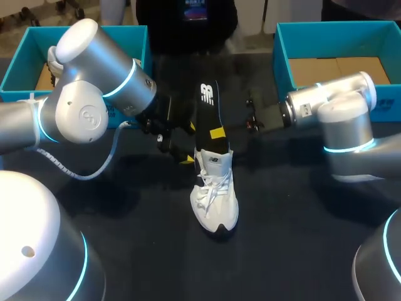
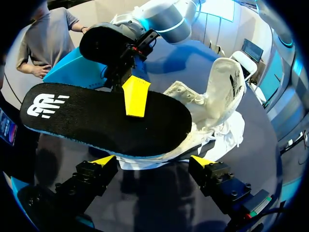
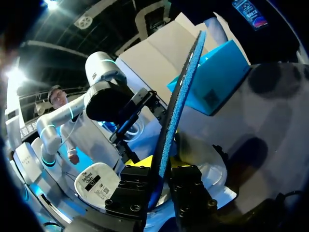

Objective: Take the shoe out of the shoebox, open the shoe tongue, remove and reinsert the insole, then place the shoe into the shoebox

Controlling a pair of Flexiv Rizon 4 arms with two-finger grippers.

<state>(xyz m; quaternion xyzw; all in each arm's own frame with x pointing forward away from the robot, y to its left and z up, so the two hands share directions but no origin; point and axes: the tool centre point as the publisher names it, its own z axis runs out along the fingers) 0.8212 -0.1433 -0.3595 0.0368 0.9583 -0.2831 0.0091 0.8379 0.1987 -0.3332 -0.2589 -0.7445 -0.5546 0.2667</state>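
- Worked over a dark table (image 1: pixel 144 251), with a teal left shoebox (image 1: pixel 135 37) and right shoebox (image 1: pixel 282 56) at its far corners.
- Found the white shoe (image 1: pixel 216 188) lying mid-table, toe toward the robot, well apart from both boxes.
- Logged the black insole (image 1: pixel 208 106) raised over the shoe's opening. Could not tell whether its lower end sat inside.
- Right gripper (image 2: pixel 135 99): clenched on the insole, one yellow tip flat on its top face.
- Left gripper (image 2: pixel 153 160): released, fingers spread wide, just beside the shoe and grasping nothing.
- Judged the step as insole handling, either removal or return.
- To do it well, judged best to:
  - steady the shoe with the free gripper;
  - keep the tongue (image 2: pixel 224 92) back;
  - feed the insole in line with the sole, avoiding any fold at the collar.
- Left wrist view alone showed the tongue standing open and the insole's full top face.
- Right wrist view alone showed the insole edge-on, with its blue underside, pinched between the fingers.
- Head view alone placed the shoe relative to the boxes.
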